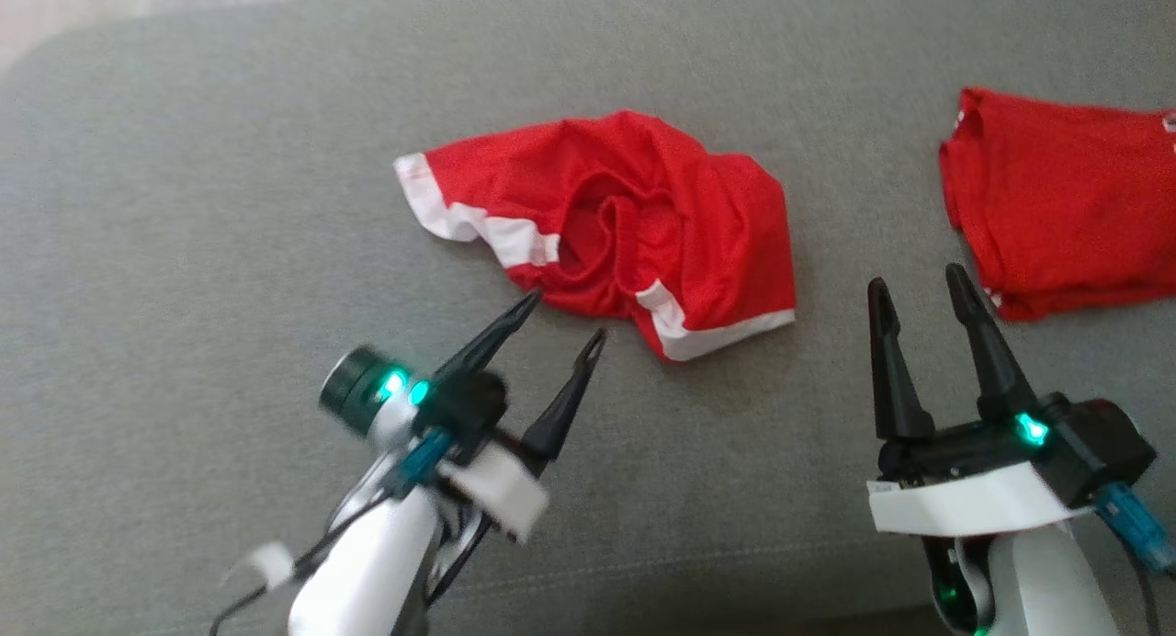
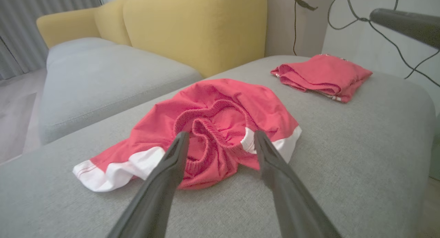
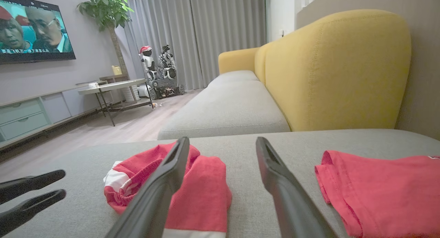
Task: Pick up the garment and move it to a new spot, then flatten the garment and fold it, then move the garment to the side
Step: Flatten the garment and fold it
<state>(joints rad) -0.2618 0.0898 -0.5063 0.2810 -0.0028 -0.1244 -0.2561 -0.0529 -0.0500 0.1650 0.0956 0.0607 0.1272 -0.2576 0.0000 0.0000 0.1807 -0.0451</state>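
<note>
So, step in hand: the first pick-up. You have not lifted the garment (image 1: 606,222); I judge this to be the approach before the grasp.
Next move: you will likely need to bring the left fingers onto the near edge, close on one layer of cloth or the bunched waistband, then lift clear before carrying it to a new spot.
Left gripper (image 1: 567,315): comes in from the lower left, with the arm slanted and the fingers pointing up and to the right. The tips are just beside the garment's near red edge; whether they touch it I cannot tell. The jaws are spread wide with nothing between them. In the left wrist view the two fingers frame the gathered waistband.
Garment: red shorts with white trim, crumpled in the middle of the grey cushion (image 1: 184,204). One white hem lies at its left end and another at its near right corner.
Right gripper (image 1: 917,278): fingers point straight up the head view, over bare cushion between the two red pieces. The jaws are spread and empty.
Folded red garment (image 1: 1057,204): lies flat at the far right, well apart from the crumpled one. Leave it alone.
</note>
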